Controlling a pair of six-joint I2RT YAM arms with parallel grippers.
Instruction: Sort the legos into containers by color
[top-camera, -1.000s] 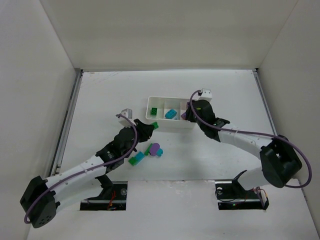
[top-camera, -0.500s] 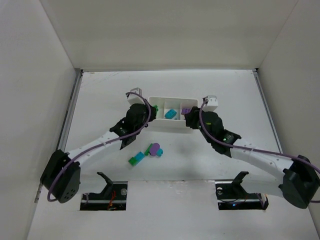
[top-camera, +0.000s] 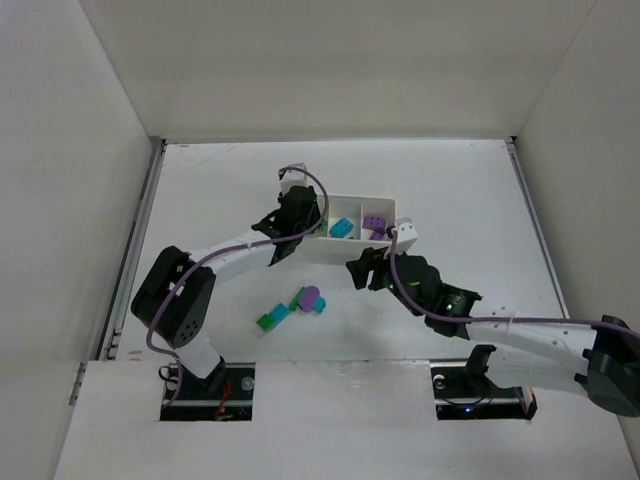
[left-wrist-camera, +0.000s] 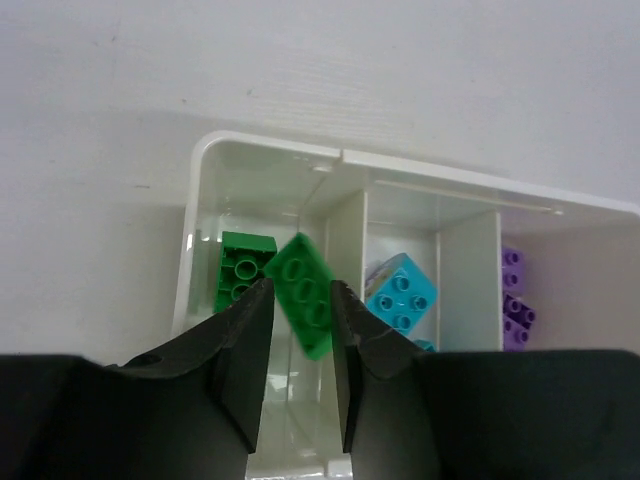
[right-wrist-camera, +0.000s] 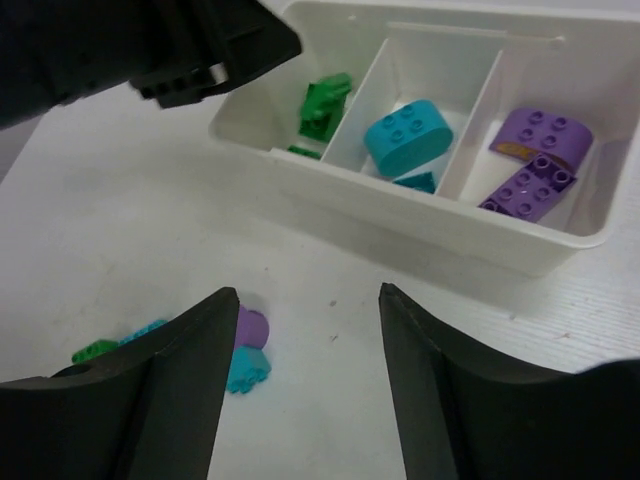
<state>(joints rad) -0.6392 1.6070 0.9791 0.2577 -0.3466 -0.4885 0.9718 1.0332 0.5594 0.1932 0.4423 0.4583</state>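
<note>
The left fingers (left-wrist-camera: 245, 350) have swung from the loose legos up to the white tray (left-wrist-camera: 260, 145) and now hang over its left compartment. A green brick (left-wrist-camera: 305, 290) sits tilted in the narrow gap between them, above another green brick (left-wrist-camera: 240, 270) already inside; they have begun to part, but whether they still pinch it I cannot tell. The right fingers (right-wrist-camera: 190, 370), a moment ago at the tray's right compartment, have drawn back to the tray's near side and stand wide apart, holding nothing; purple bricks (right-wrist-camera: 545, 135) lie in that compartment and a teal brick (right-wrist-camera: 405, 135) in the middle one. So one purple looks delivered and a green is about to be; a small cluster of green, teal and purple legos (top-camera: 295, 305) waits on the table (top-camera: 200, 190), near the tray's front-left corner.
</note>
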